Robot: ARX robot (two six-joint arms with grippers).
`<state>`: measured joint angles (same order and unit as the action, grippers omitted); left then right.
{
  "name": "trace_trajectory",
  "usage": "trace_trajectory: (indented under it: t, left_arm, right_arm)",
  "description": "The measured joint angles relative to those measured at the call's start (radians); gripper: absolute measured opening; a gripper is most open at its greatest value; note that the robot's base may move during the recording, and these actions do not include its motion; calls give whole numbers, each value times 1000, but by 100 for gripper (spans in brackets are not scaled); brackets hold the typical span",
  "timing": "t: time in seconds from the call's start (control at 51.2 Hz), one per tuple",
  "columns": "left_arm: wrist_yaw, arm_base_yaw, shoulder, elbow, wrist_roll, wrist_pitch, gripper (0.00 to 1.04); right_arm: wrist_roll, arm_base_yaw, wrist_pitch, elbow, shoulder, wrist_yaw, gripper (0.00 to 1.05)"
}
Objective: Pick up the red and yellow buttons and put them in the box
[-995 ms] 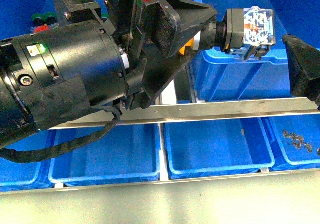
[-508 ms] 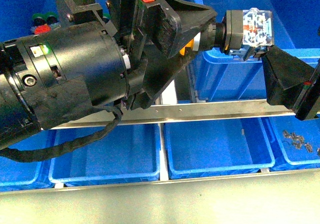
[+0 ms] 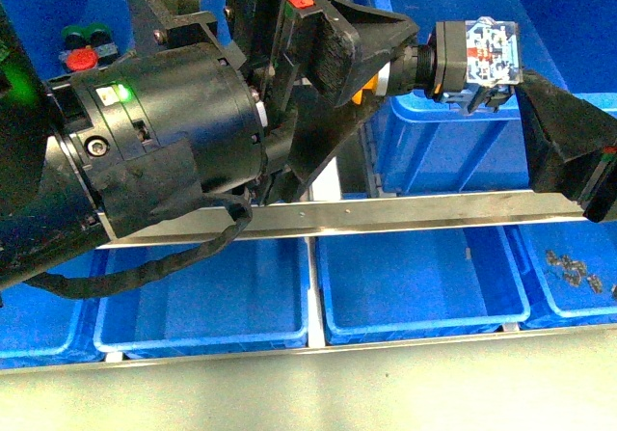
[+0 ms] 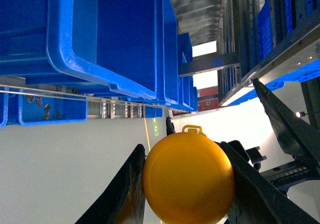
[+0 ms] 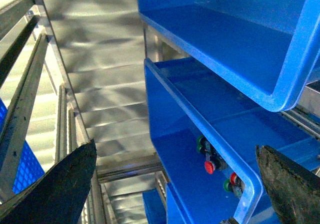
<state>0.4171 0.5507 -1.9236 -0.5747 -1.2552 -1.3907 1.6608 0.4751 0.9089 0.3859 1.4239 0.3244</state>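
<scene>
Left end effector [image 4: 187,184] clamped, right one [image 5: 175,184] spread

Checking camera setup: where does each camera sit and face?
Front: on the body, facing shelved bins; left arm holds a yellow button; right jaw at edge.
Left wrist: on that arm, along jaws shut on the button.
Right wrist: between open jaws, into a crate with a red button and green ones.
Shared: front and left wrist both show the button.
</scene>
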Motion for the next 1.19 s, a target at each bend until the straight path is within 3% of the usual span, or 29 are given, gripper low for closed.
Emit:
trace_trajectory:
  t: [1.191]
  left_arm:
    - [-55,88,-71,-172,-48,0,33]
  right_arm:
    - [-13,10,1,8,6,-4,97]
